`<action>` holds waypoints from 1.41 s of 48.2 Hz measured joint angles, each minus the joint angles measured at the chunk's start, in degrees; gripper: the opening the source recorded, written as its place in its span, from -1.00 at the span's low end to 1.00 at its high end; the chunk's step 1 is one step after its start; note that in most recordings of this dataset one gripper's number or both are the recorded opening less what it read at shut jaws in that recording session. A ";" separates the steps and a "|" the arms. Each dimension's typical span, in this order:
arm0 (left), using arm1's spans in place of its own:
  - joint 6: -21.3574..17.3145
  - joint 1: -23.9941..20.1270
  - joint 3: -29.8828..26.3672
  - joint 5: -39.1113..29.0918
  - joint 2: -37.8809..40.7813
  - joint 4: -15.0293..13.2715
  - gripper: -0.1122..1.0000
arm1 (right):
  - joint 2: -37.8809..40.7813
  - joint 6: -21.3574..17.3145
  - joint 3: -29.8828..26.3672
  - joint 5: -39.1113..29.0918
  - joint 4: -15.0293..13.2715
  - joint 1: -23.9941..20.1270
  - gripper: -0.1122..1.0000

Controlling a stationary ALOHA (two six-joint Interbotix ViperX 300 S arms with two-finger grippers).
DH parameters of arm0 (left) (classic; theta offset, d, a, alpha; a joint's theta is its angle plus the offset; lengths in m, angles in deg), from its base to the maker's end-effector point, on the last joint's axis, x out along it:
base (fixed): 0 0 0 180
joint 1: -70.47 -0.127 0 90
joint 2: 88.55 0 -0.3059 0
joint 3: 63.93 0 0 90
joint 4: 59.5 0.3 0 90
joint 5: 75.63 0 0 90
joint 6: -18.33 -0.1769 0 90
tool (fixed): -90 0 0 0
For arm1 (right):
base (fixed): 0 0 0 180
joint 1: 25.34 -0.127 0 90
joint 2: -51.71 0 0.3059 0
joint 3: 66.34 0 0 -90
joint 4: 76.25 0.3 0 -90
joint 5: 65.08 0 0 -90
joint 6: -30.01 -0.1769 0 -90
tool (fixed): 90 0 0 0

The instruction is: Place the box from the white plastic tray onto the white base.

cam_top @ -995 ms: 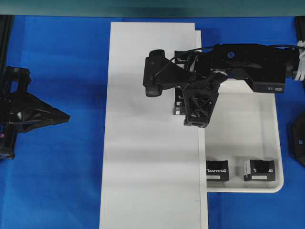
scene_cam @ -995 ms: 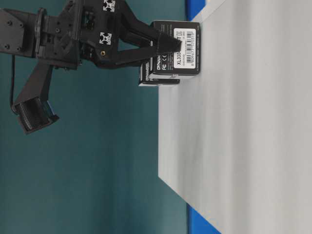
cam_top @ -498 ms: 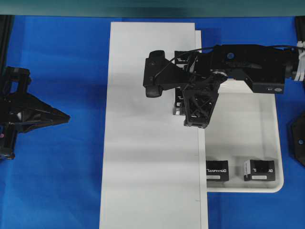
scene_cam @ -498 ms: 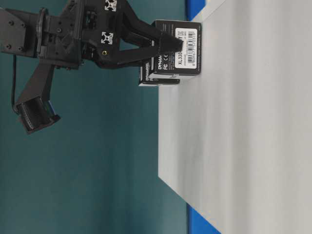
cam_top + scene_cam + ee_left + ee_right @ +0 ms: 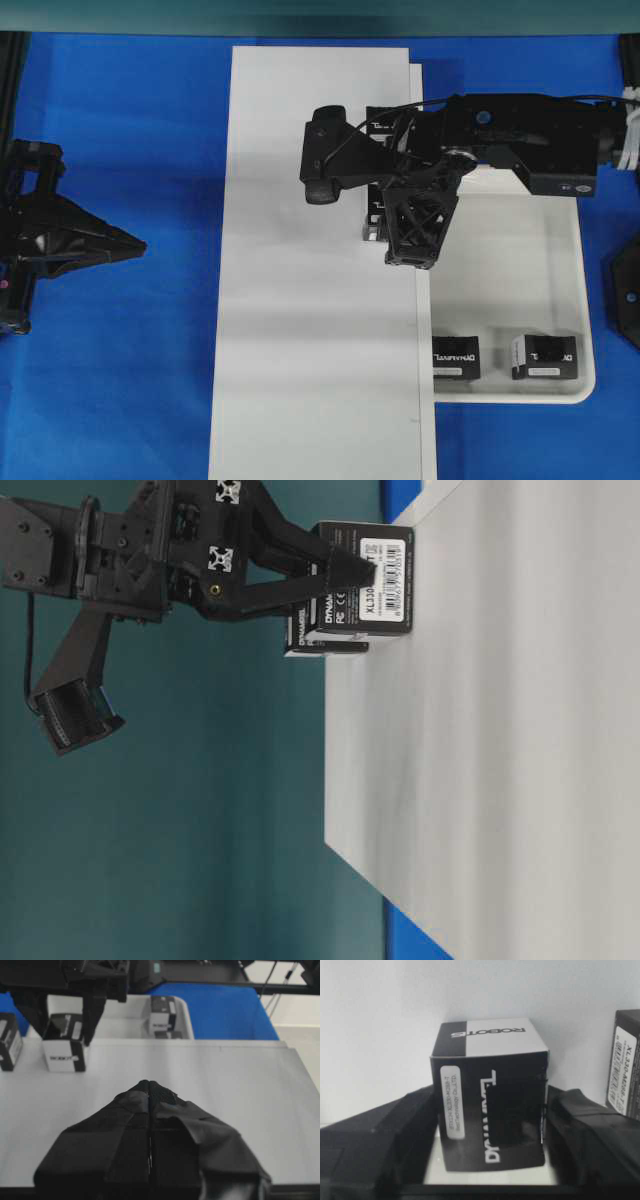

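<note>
Blue cloth covers the table in the overhead view, with a long flat matte white base down the middle and a glossy white rounded-corner plastic tray touching its right edge. The right gripper reaches across over the base's right edge; two small black boxes sit in the tray's near end.

At table level, a teal wall backs the scene; the small black cuboid box stands on the base, the gripper's fingers flanking it.

From the left wrist, the left gripper hovers off to the side of the base with fingers pressed together.

From the right wrist, the box stands between the black fingers, which lie against its sides; whether they clamp it I cannot tell.
</note>
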 measured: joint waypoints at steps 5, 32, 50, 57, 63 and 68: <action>-0.09 0.09 0.00 0.00 -0.09 0.00 -0.93 | 0.26 0.09 0.09 0.53 0.00 -0.18 0.95; -0.09 0.09 0.00 0.00 -0.09 0.00 -0.93 | 0.26 -0.44 0.09 2.99 0.00 -0.53 0.95; 0.00 0.09 0.00 -0.26 0.00 0.00 -0.93 | -2.72 -1.67 -0.79 1.76 0.00 0.18 0.95; -0.09 0.09 0.00 -1.32 -0.18 0.00 -0.93 | -7.29 -3.34 -1.05 2.02 0.00 0.97 0.95; -0.09 0.09 0.00 -1.58 -0.62 -0.09 -0.93 | -11.51 -3.52 -0.97 3.08 0.00 1.05 0.95; -0.09 0.09 0.00 -1.49 -0.62 -0.09 -0.93 | -14.94 -3.52 -0.09 4.39 0.00 1.05 0.95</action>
